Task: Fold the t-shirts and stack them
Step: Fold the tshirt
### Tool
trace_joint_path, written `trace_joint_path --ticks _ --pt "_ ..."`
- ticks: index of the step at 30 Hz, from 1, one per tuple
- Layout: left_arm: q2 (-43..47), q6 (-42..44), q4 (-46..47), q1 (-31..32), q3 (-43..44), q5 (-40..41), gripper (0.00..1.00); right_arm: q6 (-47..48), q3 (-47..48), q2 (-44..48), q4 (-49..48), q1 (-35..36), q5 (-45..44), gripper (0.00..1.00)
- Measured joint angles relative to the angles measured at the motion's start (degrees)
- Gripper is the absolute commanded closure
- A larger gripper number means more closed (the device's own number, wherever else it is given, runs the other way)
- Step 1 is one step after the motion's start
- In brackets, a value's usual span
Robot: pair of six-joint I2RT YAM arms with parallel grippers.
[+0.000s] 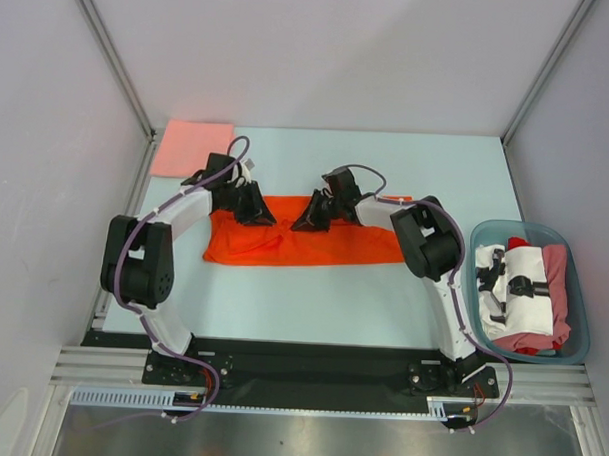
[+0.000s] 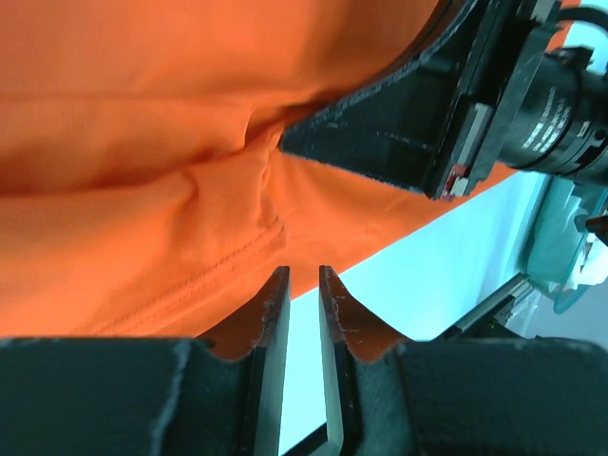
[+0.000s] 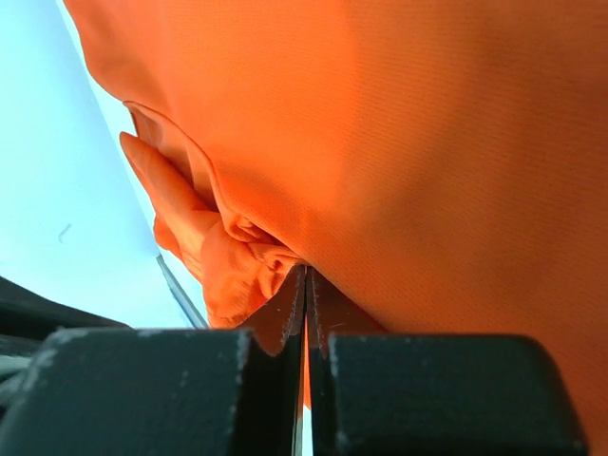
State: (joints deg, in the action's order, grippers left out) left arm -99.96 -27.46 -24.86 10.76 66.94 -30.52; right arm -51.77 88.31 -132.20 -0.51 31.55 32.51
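Note:
A bright orange-red t-shirt lies on the table as a long folded strip. My left gripper sits at its upper left part. In the left wrist view the left gripper stands open by a narrow gap at the shirt's hem, with only the table showing between the jaws. My right gripper is near the strip's upper middle. In the right wrist view it is shut on a bunched fold of the orange cloth. A pale salmon-pink t-shirt lies folded at the table's far left corner.
A translucent blue-green tub stands at the right edge and holds a white shirt, a red one and a dusty pink one. Grey walls close in the table on three sides.

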Motion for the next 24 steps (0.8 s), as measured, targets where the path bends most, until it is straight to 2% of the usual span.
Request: trace_joint_path --ticks 8,11,16,21,24 --pt "-5.7 -0.66 1.99 0.26 1.11 -1.77 0.76 2.49 -1.36 6.43 6.67 -5.07 -0.15 0.99" --pt "-7.72 -0.96 2.64 1.22 0.07 -1.95 0.77 3.41 -5.97 11.87 6.19 -7.93 0.17 1.0" --pt "-9.62 -1.62 4.17 2.89 -2.91 -2.67 0.78 5.66 -18.93 19.63 1.66 -14.23 2.62 1.0" --pt "-10.16 -2.14 4.33 2.99 -4.0 -3.34 0.78 7.45 -29.53 19.91 -1.66 -20.39 4.04 1.0" --pt "-10.08 -2.05 4.46 2.99 -4.22 -3.32 0.78 7.85 -31.91 19.69 -3.74 -22.97 6.21 1.0"
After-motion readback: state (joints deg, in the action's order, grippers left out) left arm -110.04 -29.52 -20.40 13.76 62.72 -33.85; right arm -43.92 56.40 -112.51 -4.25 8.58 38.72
